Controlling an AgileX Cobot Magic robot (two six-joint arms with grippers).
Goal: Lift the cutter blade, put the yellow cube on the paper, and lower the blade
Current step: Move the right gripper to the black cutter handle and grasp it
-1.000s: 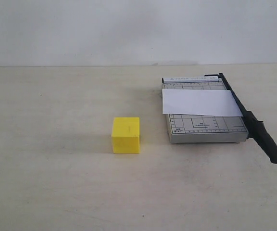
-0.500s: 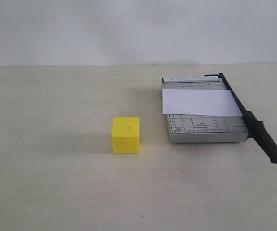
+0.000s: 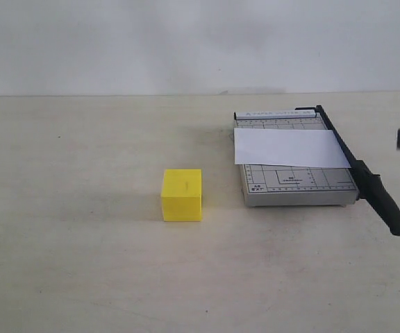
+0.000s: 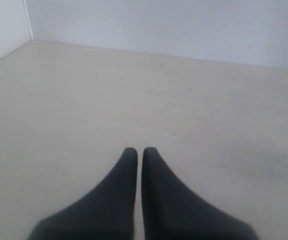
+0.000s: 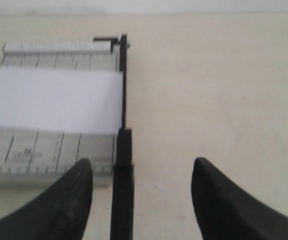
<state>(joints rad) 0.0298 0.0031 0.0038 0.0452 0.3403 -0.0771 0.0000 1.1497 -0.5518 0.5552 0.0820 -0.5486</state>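
One pale beige tabletop (image 3: 82,277) carries one small grey gridded trimmer board (image 3: 297,187), which sits towards the table's far right corner. One plain white rectangular sheet of paper (image 3: 290,147) lies across the middle of the board. Its right edge meets the one long black cutter blade (image 3: 377,198), which lies down flat along the board's right edge. The blade's thick handle juts past the board's near right corner.

One solid bright yellow plastic cube (image 3: 182,195) stands near the table's middle, well apart from the board. Broad tabletop stretches from it to the left and near edges.

There are two grippers. The right gripper (image 5: 143,165) is spread wide above the blade handle and grips nothing. The left gripper (image 4: 140,150) has its fingers nearly together, a thin slit between them, over bare table.
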